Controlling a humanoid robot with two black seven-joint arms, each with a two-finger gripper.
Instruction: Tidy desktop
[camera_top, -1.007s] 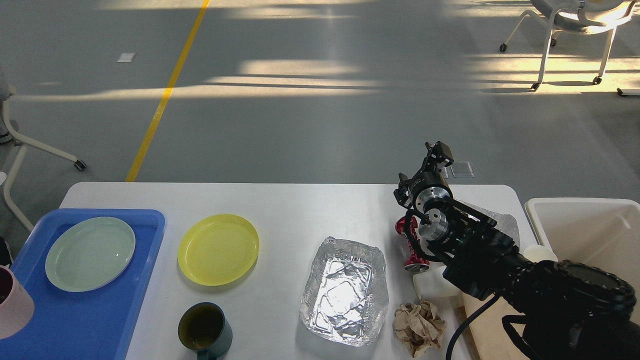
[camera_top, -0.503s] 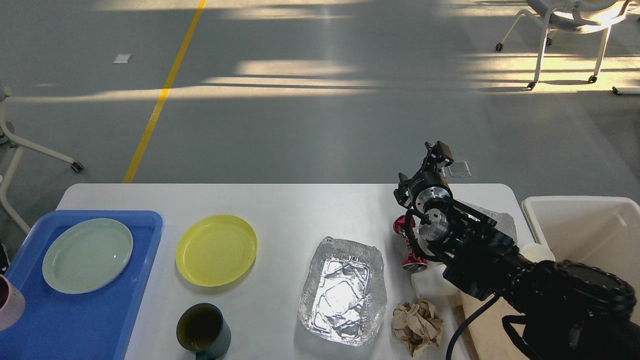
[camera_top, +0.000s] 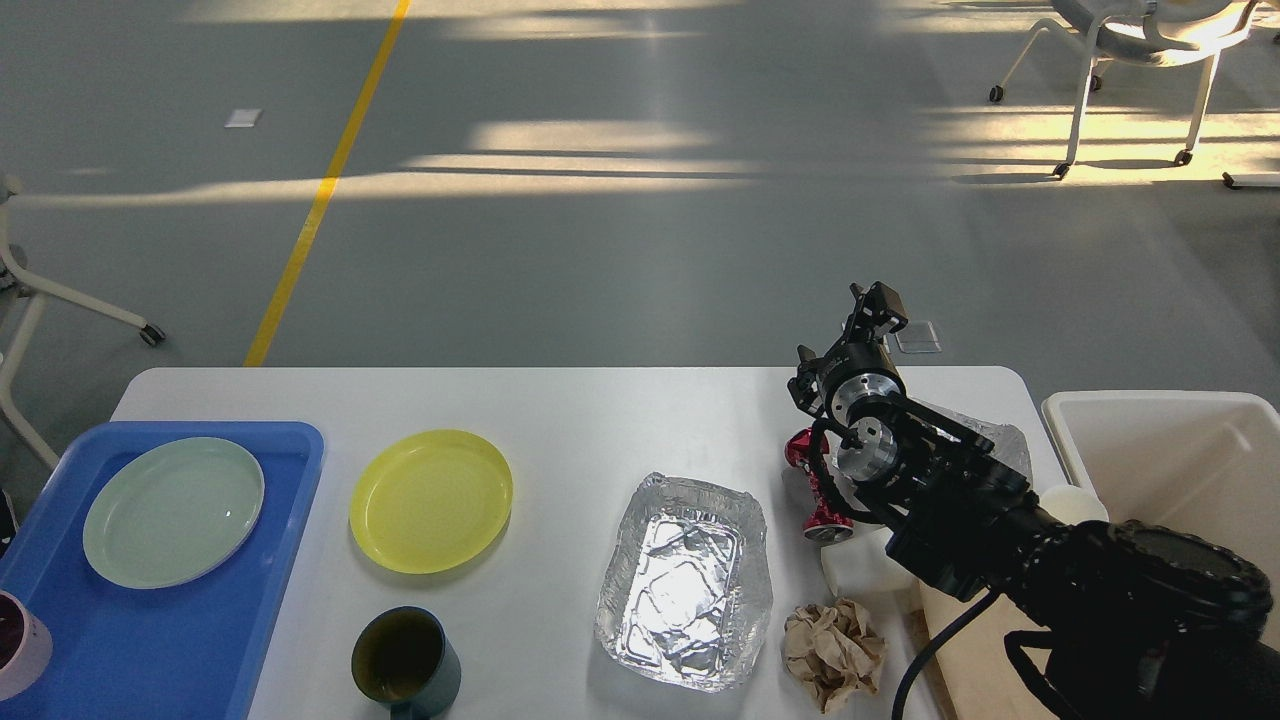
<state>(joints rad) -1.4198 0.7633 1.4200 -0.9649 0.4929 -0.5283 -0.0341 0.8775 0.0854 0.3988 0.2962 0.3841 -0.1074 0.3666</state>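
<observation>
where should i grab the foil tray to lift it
Grip the foil tray by its crinkled rim, best the long right edge, coming from above with one finger inside and one outside. It lies flat and open side up on the desktop; its thin walls would crush if squeezed across.

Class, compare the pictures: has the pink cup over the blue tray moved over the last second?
Yes. The pink cup has been carried down and left over the blue tray, ending farther from the pale green plate and nearly out of view.
</observation>
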